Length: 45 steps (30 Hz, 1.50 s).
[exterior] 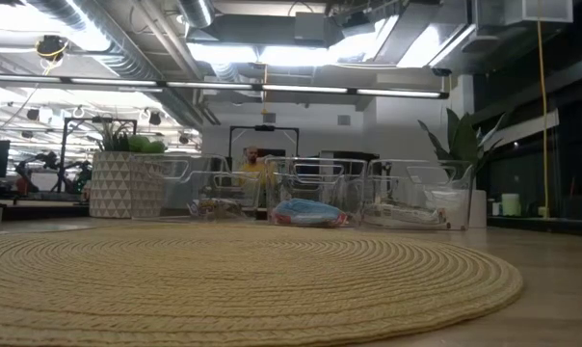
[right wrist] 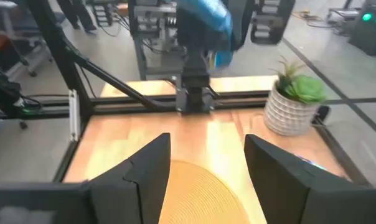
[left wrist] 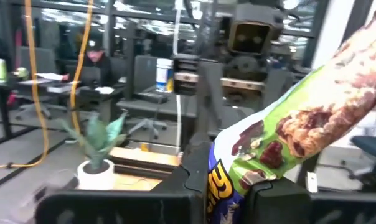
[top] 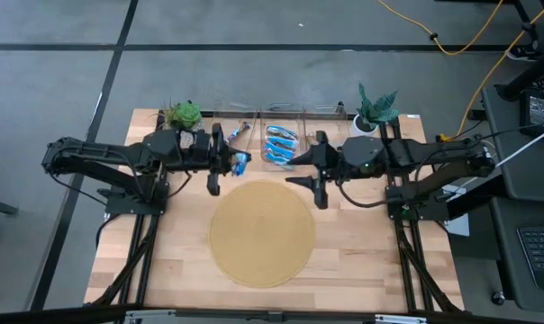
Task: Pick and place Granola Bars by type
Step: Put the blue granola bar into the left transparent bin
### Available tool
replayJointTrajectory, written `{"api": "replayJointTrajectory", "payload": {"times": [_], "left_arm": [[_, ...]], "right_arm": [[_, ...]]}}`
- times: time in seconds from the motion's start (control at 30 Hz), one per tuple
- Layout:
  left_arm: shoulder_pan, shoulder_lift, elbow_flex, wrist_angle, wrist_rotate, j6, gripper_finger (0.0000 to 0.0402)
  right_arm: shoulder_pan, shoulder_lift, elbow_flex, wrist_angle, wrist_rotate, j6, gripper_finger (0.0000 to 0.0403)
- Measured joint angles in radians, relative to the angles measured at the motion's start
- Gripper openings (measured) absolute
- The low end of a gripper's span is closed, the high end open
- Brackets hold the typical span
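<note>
My left gripper (top: 229, 162) hovers above the table near the far-left rim of the round mat, shut on a granola bar (top: 240, 164). In the left wrist view the bar's (left wrist: 294, 124) wrapper shows green-brown with a blue end. In the right wrist view the same bar (right wrist: 205, 18) looks blue. My right gripper (top: 295, 169) faces it from the right, open and empty, fingers apart (right wrist: 206, 168). Several blue bars (top: 279, 144) lie in the middle clear bin (exterior: 310, 212). One more bar (top: 236, 133) lies in the left bin. My left gripper pinches the granola bar between its two fingers at the wrapper's blue end (left wrist: 216, 186). The fingers (left wrist: 263, 190) are about level and point toward the table's right. The bar juts out past the fingertips, tilted and lifted clear of the table.
A round woven mat (top: 261, 232) covers the table's middle. Three clear bins (top: 319, 119) stand in a row along the far edge, between a potted plant at the far left (top: 184, 115) and one at the far right (top: 376, 110). Bare wood lies on either side of the mat.
</note>
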<state>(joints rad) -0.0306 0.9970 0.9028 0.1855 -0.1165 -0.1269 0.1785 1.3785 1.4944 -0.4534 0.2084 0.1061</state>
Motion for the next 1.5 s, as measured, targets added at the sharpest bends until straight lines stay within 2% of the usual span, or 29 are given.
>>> {"api": "replayJointTrajectory", "payload": {"times": [0.17, 0.43, 0.7, 1.0, 1.27, 1.5], "left_arm": [[0.087, -0.013, 0.000, -0.066, 0.003, -0.016, 0.0021], [0.251, -0.013, 0.001, -0.204, 0.007, -0.038, 0.0029], [0.458, 0.008, 0.002, -0.287, 0.087, -0.092, 0.0021], [0.639, 0.132, 0.002, -0.384, 0.150, -0.097, 0.0024], [0.721, 0.291, 0.002, -0.408, 0.157, -0.064, 0.0028], [0.805, 0.413, 0.002, -0.409, 0.198, -0.063, 0.0023]], "right_arm": [[0.023, -0.046, 0.000, -0.074, 0.070, -0.006, 0.0190], [0.070, -0.134, 0.000, -0.211, 0.246, -0.006, 0.0167], [0.077, -0.220, 0.000, -0.305, 0.298, -0.008, 0.0160], [0.074, -0.273, 0.000, -0.353, 0.336, -0.068, 0.0160], [0.073, -0.289, 0.000, -0.380, 0.349, -0.111, 0.0160], [0.073, -0.316, 0.000, -0.473, 0.384, -0.056, 0.0160]]}}
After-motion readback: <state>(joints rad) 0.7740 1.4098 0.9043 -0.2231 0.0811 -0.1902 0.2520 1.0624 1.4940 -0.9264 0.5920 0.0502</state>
